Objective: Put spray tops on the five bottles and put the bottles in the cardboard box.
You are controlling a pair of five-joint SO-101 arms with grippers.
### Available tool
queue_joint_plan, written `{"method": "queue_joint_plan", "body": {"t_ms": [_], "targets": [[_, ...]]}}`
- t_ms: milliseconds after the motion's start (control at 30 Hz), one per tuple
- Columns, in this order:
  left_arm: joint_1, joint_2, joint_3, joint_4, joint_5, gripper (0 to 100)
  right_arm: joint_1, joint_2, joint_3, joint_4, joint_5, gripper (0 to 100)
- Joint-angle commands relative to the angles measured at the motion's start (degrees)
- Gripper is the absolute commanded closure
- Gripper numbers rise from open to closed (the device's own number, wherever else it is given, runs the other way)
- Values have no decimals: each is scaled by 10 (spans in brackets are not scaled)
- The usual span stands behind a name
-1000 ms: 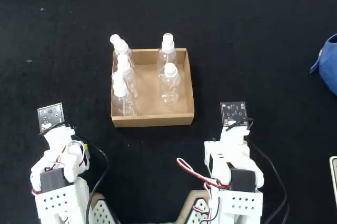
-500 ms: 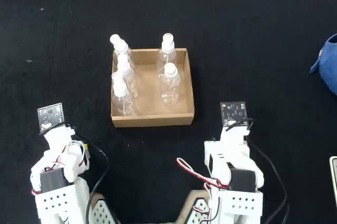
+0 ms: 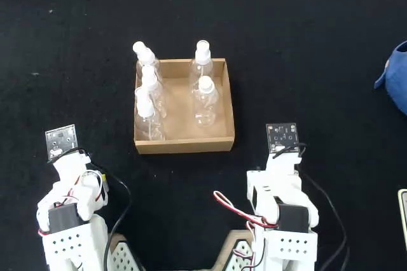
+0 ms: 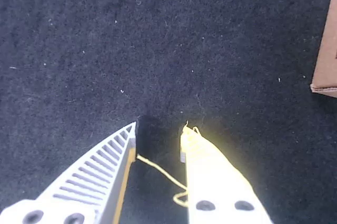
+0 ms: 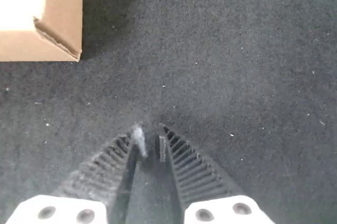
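The cardboard box (image 3: 219,109) sits mid-table in the high view, holding several clear bottles with white spray tops. Three stand along its left side (image 3: 147,118), the farthest (image 3: 144,56) at the back corner, and two on the right (image 3: 205,99). Both arms are folded back near the front edge, the left arm (image 3: 68,188) and the right arm (image 3: 283,182), well short of the box. My left gripper (image 4: 158,128) hangs over bare cloth, slightly open and empty, with a box edge (image 4: 326,50) off to one side. My right gripper (image 5: 150,131) is shut on nothing, near a box corner (image 5: 42,19).
Black cloth (image 3: 305,48) covers the whole table. A blue object (image 3: 397,83) lies at the right edge and a pale item (image 3: 404,210) pokes in lower down. Red and white cables (image 3: 229,207) loop beside the right arm's base.
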Motion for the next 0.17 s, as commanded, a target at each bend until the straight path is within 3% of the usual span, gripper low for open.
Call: {"method": "queue_joint_plan", "body": {"t_ms": [0, 133], "targets": [[3, 2, 11, -5, -1, 970, 16, -55, -3, 4, -3, 987], [3, 2, 11, -5, -1, 970, 16, -55, -3, 4, -3, 987]]}}
